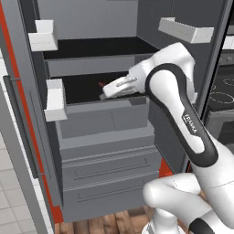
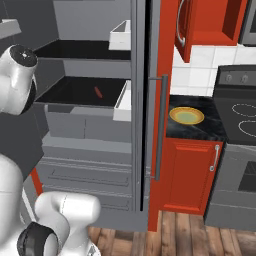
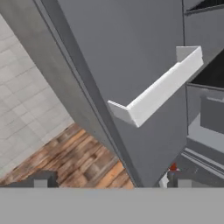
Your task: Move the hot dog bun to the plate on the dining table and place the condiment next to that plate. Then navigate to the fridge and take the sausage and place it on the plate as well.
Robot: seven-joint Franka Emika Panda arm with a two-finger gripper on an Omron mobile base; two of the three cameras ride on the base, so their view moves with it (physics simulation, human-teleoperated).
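Observation:
The fridge [image 1: 109, 132] stands open, both doors swung wide. On its black middle shelf lies the thin reddish sausage [image 2: 97, 92], of which a small red tip [image 1: 101, 84] peeks out just left of my hand in the left base view. My gripper [image 1: 105, 94] is out in front of the fridge, still well away from the sausage and turned toward the left door. In the hand view its fingertips [image 3: 41, 179] are spread wide around nothing, so the gripper [image 3: 109, 179] is open, facing the door's inner wall [image 3: 131, 52]. The bun, the condiment and the dining table are out of view.
White door shelves [image 1: 55, 98] [image 3: 162, 87] jut from the doors near my hand. Grey drawers [image 2: 85, 170] fill the fridge's lower half. Right of the fridge, a round yellow plate [image 2: 186, 116] sits on a black counter over red cabinets, beside a stove [image 2: 240, 120].

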